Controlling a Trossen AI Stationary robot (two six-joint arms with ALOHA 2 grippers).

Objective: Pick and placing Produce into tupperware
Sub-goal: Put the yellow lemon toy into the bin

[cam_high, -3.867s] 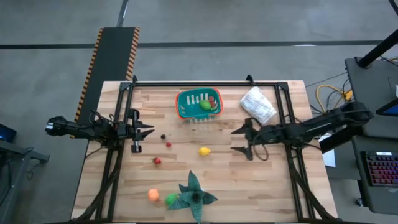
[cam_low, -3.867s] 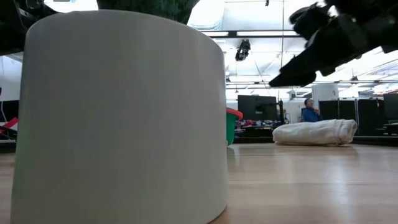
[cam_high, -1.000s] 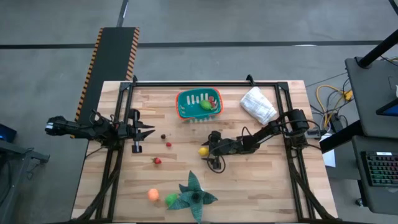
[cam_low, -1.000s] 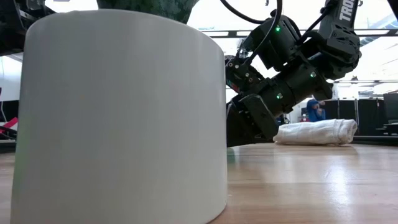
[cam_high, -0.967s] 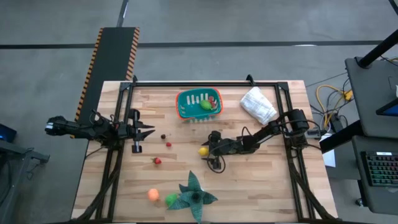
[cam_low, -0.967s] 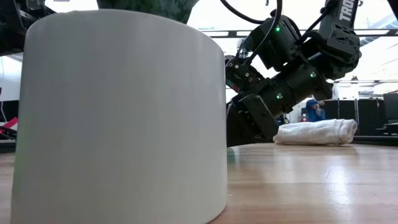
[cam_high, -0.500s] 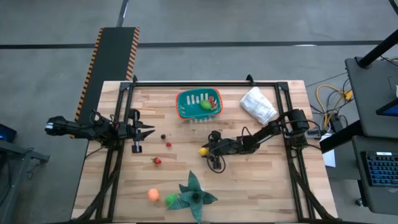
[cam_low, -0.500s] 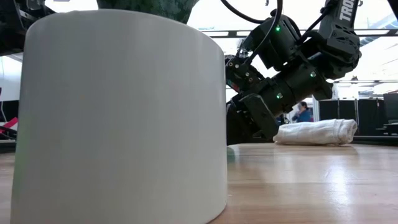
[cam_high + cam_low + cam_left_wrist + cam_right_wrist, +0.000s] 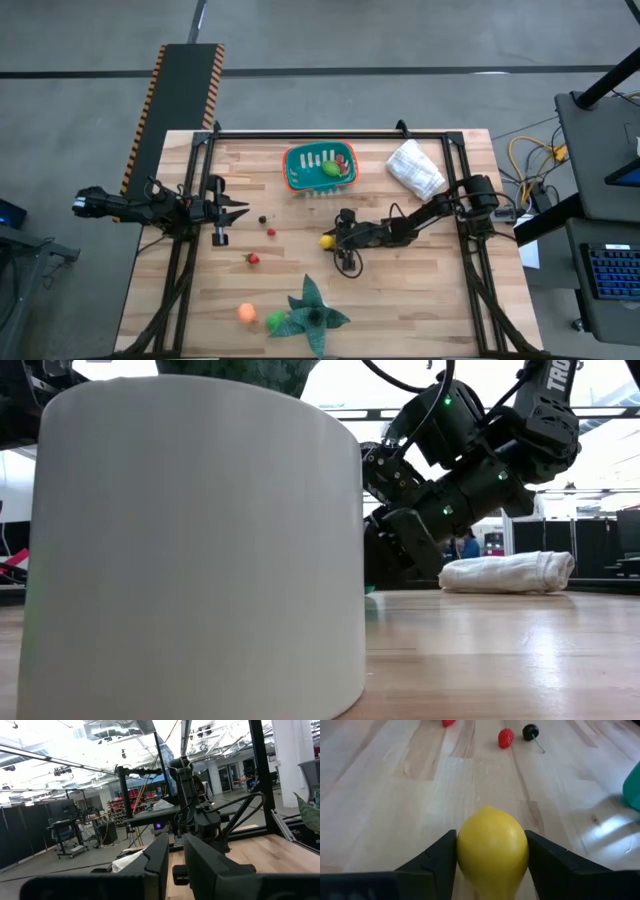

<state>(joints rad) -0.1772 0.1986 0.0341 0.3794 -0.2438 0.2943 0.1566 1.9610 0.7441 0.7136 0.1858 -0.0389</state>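
Note:
A yellow lemon [image 9: 326, 240] lies mid-table, and my right gripper [image 9: 331, 241] is shut on it; in the right wrist view the lemon [image 9: 492, 850] fills the gap between the fingers. The teal tupperware [image 9: 320, 168] stands at the far middle with a green-yellow piece and a red piece inside. Loose produce lies on the wood: a dark cherry [image 9: 263, 219], two small red pieces [image 9: 271, 232] [image 9: 253, 259], an orange one [image 9: 246, 312] and a green one [image 9: 275, 320]. My left gripper [image 9: 238, 209] waits shut at the left edge. My right gripper pinches the lemon by its two opposite sides [image 9: 462, 851] between the two fingers [image 9: 437, 857]. It comes from the table's right side, slanting down. Whether the lemon rests on the wood or hangs just above it, I cannot tell.
A dark green star-shaped leafy thing [image 9: 312, 315] lies at the near middle. A folded white cloth [image 9: 415, 168] sits right of the tupperware. A white cylinder [image 9: 190, 550] fills most of the low view. Bare wood lies between the lemon and the tub.
My right gripper has moved across and down to the lemon and its fingers have closed in onto the lemon's sides. The lemon has hardly moved.

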